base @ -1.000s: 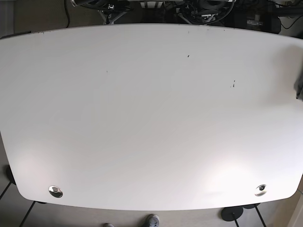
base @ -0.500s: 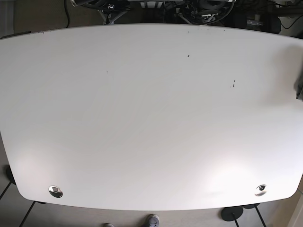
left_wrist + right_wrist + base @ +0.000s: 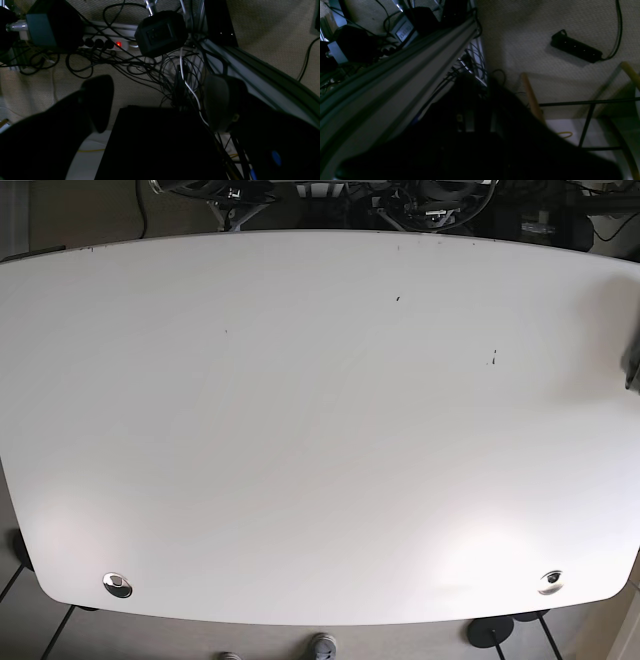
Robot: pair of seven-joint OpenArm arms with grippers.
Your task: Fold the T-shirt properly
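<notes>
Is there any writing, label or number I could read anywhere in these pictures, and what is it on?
No text can be read for certain.
Grey box on the floor, right wrist view: its pale label carries letters, too blurred to read.
Power strip, left wrist view: only a red light, no readable marks.
Black power strip: no legible marks.
White table: a few dark specks, no writing.

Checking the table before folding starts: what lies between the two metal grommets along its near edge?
Only bare white table lies between the left grommet and the right grommet, seen in the base view. No T-shirt shows.
</notes>
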